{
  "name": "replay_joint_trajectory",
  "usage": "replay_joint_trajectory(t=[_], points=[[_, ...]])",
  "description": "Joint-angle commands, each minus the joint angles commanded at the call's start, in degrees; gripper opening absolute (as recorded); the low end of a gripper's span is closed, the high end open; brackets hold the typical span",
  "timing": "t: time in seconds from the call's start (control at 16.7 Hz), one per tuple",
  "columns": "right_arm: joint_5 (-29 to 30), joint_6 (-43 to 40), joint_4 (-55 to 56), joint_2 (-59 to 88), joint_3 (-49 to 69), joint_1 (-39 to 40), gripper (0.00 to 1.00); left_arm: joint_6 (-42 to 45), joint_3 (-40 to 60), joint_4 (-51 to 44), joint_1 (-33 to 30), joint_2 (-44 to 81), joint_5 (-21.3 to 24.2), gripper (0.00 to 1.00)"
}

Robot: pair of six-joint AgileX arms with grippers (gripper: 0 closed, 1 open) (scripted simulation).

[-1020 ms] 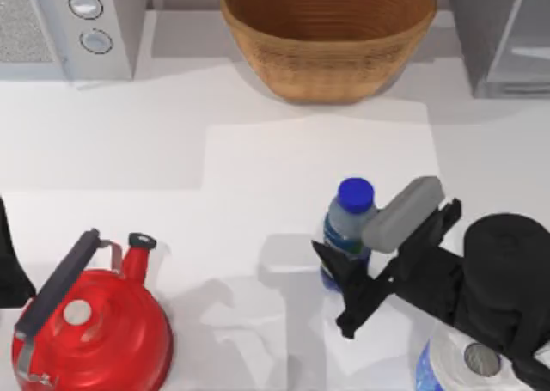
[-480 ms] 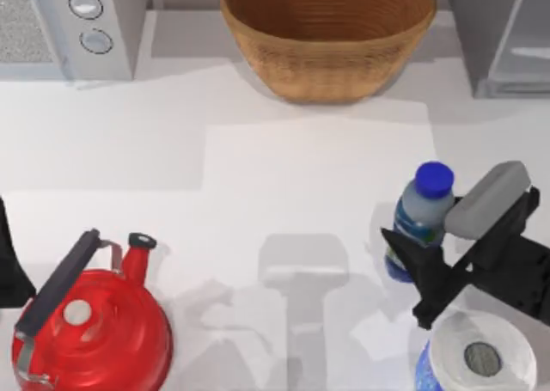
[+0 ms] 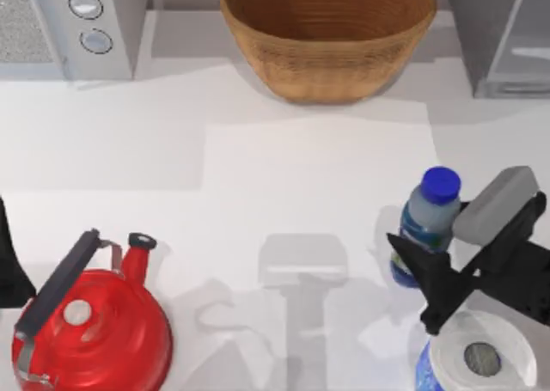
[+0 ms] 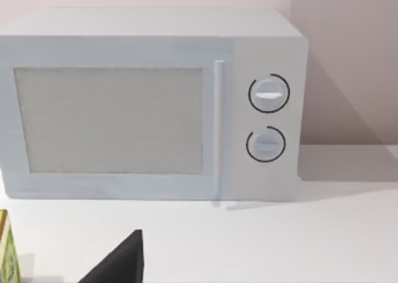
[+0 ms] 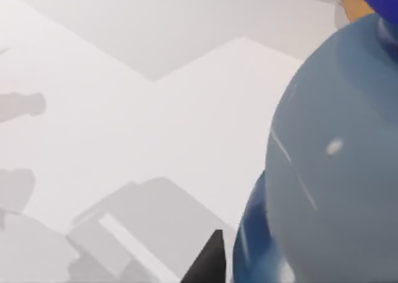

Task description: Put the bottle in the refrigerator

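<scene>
The bottle (image 3: 427,223), clear with a blue cap and a blue-and-green label, stands upright at the right of the table, toward its near edge. My right gripper (image 3: 434,258) is shut on the bottle's lower body, one dark finger (image 3: 411,258) showing on its left side. Close up in the right wrist view, the bottle (image 5: 336,171) looms beside a black fingertip (image 5: 208,264). The refrigerator (image 3: 503,39), dark grey with a paler front panel, stands at the far right corner. My left arm (image 3: 7,266) is parked at the left edge.
A woven basket (image 3: 328,34) sits at the back centre. A white appliance with two knobs (image 3: 73,26) (image 4: 155,102) stands back left. The red kettle (image 3: 90,326) is front left. A blue-wrapped paper roll (image 3: 477,357) stands just in front of my right gripper.
My right gripper has carried the bottle to the right across the table, most of the way in the first half second, then a little further right.
</scene>
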Motion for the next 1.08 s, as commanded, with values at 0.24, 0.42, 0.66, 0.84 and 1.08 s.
replay_joint_trajectory(t=[0.24, 0.42, 0.66, 0.84, 1.08], points=[[1.6, 0.5, -5.0, -7.5, -1.6, -2.5, 0.01, 0.0, 0.0, 0.0, 0.0, 0.0, 0.0, 1.0], [3.7, 1.0, -11.4, -17.1, -3.3, -6.0, 0.01, 0.0, 0.0, 0.0, 0.0, 0.0, 0.0, 1.0], [7.2, 2.0, -21.9, -34.7, -6.0, -11.8, 0.01, 0.0, 0.0, 0.0, 0.0, 0.0, 0.0, 1.0], [10.1, 2.8, -30.4, -50.7, -8.0, -16.6, 0.01, 0.0, 0.0, 0.0, 0.0, 0.0, 0.0, 1.0], [13.6, 4.0, -40.9, -68.9, -10.5, -22.4, 0.01, 0.0, 0.0, 0.0, 0.0, 0.0, 0.0, 1.0]])
